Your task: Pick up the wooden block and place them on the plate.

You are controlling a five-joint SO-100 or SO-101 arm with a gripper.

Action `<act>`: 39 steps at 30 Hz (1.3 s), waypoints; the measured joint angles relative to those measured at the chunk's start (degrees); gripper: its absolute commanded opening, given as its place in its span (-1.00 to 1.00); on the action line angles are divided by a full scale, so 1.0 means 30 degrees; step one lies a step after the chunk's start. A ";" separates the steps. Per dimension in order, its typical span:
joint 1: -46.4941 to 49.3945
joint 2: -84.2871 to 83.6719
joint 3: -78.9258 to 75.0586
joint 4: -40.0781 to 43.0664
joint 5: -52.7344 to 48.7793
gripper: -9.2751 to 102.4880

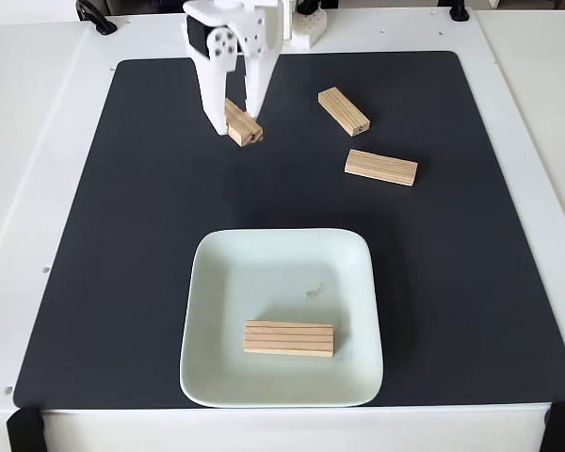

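Fixed view, looking down on a white worktop [47, 141] covered by a matte black mat [122, 282] with rounded corners.

Pincer [234, 125]: white plastic, two long tapered fingers pointing down at the far left of the mat. Jaws are parted about one block's width and straddle a wooden block [244, 123]. The fingers stand to either side of its near end; whether they press on it, I cannot tell. The block is angled diagonally; whether it rests on the mat or is held above it, I cannot tell either.

Blocks are small rectangular bars of light tan wood, with fine lengthwise grain lines (the end faces look slightly darker). A second block [344, 111] lies diagonally on the mat to the right of the pincer, well apart from it. A third block [381, 168] lies just beyond, nearly level, close to the second but not touching.

Plate [217, 282]: pale mint-white, glossy, square with rounded corners and a raised rim, near the front edge of the mat. A fourth block [289, 338] lies flat inside it, toward the front, its long side parallel to the plate's front rim.
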 measured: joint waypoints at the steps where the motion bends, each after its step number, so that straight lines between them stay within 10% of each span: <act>1: -0.0146 0.0967 0.0000 0.0000 -0.1289 -0.84; 14: -0.0645 0.5713 -0.0498 -0.1406 -1.5381 -0.84; 39: -0.2930 -2.4756 -3.1934 -0.5713 -1.5908 -0.84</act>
